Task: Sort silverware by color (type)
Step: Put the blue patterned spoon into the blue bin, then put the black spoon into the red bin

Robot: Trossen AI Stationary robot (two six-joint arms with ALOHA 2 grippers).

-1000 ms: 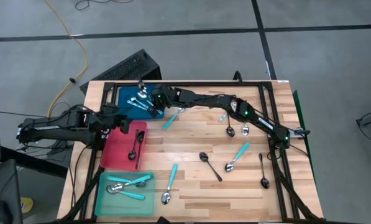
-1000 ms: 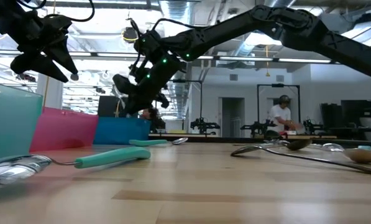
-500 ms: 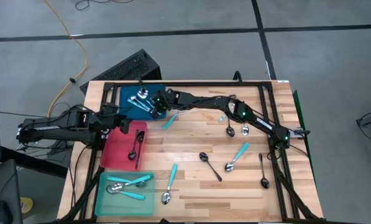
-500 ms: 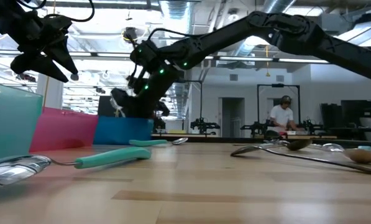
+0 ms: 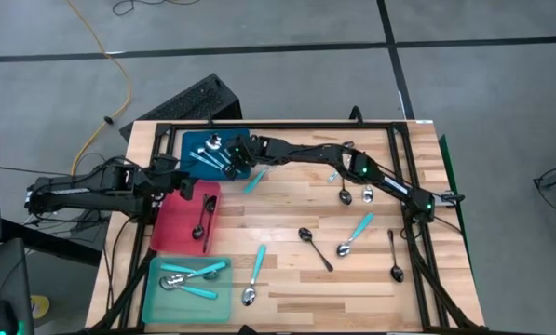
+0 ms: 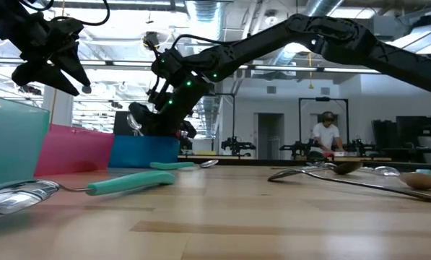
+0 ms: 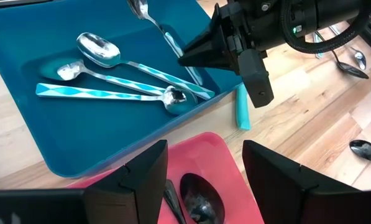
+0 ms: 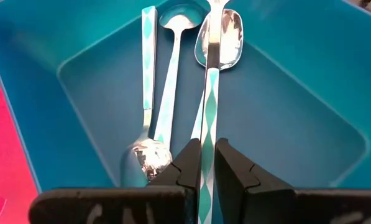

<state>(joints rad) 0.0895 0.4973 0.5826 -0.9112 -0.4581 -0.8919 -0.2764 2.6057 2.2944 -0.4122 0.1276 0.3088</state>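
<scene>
The right pincer (image 8: 202,163) hangs over the blue tray (image 5: 189,141), its fingers pinching the handle of a shiny silver spoon (image 8: 211,81) whose bowl points into the tray. Three more silver spoons (image 7: 120,84) lie flat on the tray floor just beside it. Next to the blue tray, the left pincer (image 7: 204,165) hovers spread above the red tray (image 5: 175,228), where a black spoon (image 5: 200,219) rests. Turquoise-handled spoons (image 5: 355,233) and black ones lie scattered on the pale wooden worktop (image 5: 287,279), one turquoise-handled spoon right by the edge of the blue tray.
</scene>
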